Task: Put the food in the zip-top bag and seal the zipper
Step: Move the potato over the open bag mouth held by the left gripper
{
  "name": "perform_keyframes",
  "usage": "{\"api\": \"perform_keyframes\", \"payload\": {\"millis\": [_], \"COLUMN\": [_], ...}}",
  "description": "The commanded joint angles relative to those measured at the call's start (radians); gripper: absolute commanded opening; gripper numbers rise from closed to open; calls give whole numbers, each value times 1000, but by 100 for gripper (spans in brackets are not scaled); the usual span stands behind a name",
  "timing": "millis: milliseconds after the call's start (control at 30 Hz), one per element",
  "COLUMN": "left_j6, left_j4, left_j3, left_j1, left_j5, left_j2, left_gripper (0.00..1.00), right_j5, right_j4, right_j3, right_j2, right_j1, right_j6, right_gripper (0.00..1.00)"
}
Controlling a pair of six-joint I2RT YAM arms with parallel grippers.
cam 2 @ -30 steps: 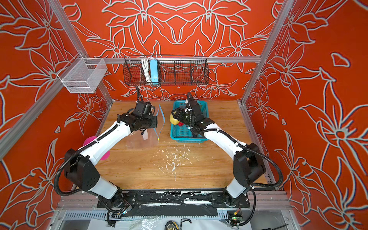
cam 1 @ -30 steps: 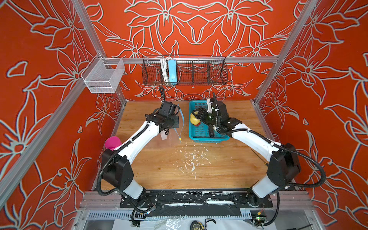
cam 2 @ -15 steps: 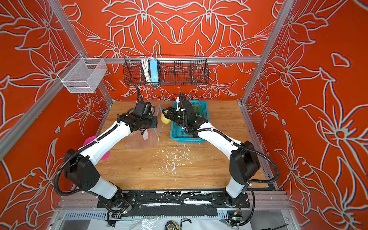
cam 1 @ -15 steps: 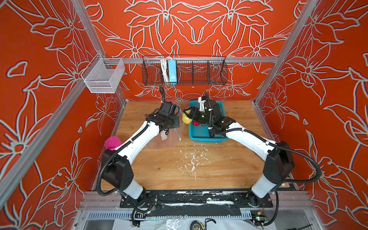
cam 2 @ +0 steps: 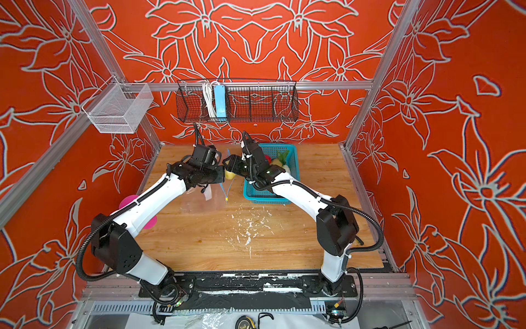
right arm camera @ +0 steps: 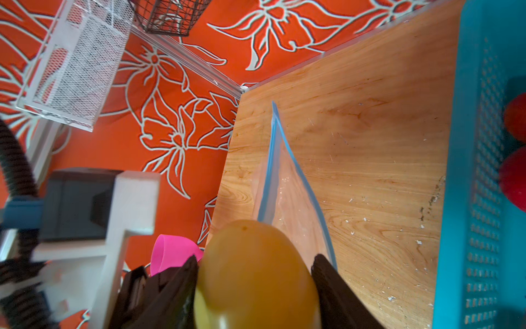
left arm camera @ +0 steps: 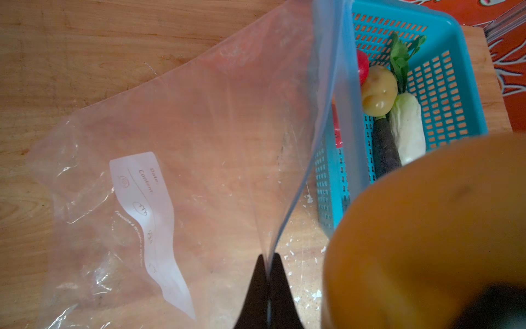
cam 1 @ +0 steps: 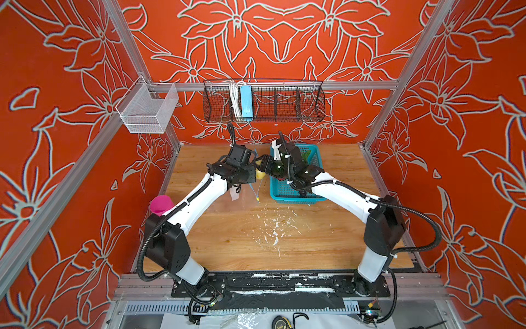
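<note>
The clear zip-top bag [left arm camera: 199, 142] lies on the wooden table with its white label up. My left gripper [left arm camera: 268, 257] is shut on the bag's mouth edge and holds it lifted, so the blue zipper [right arm camera: 299, 171] strip stands apart in an open wedge. A small yellowish slider [cam 1: 257, 200] hangs at the strip's near end. My right gripper [right arm camera: 255, 257] is shut on a yellow-orange piece of food [right arm camera: 256, 273], right beside the left gripper [cam 1: 254, 174] at the mouth. More food lies in the teal basket [left arm camera: 455, 85]: a potato [left arm camera: 378, 91], a radish [left arm camera: 408, 131], an eggplant [left arm camera: 385, 145] and red apples [right arm camera: 515, 119].
A pink cup [cam 1: 160, 203] stands at the table's left edge beside my left arm. On the back wall hangs a black wire basket [cam 1: 263, 104], and on the left wall a white mesh basket [cam 1: 148, 109]. White flecks [cam 1: 273, 228] dot the middle of the table.
My right gripper has carried the yellow-orange food leftward from over the teal basket to the bag's mouth. The left gripper has kept its hold on the bag in place.
</note>
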Motion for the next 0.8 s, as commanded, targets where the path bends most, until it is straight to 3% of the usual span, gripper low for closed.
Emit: {"api": "perform_keyframes", "payload": {"millis": [0,767], "left_j6": [-7,-24], "left_j4": [-7,-15], "left_j3": [2,-2], "left_j1": [4,27], "left_j5": [12,4], "left_j2": [-23,-68], "left_gripper": [0,0], "right_j5": [12,55], "right_j4": [-5,-65], "right_j3": [33,19], "right_j2": [19,67], "right_j1": [11,62], "right_j6": [-2,-14], "right_gripper": [32,30]}}
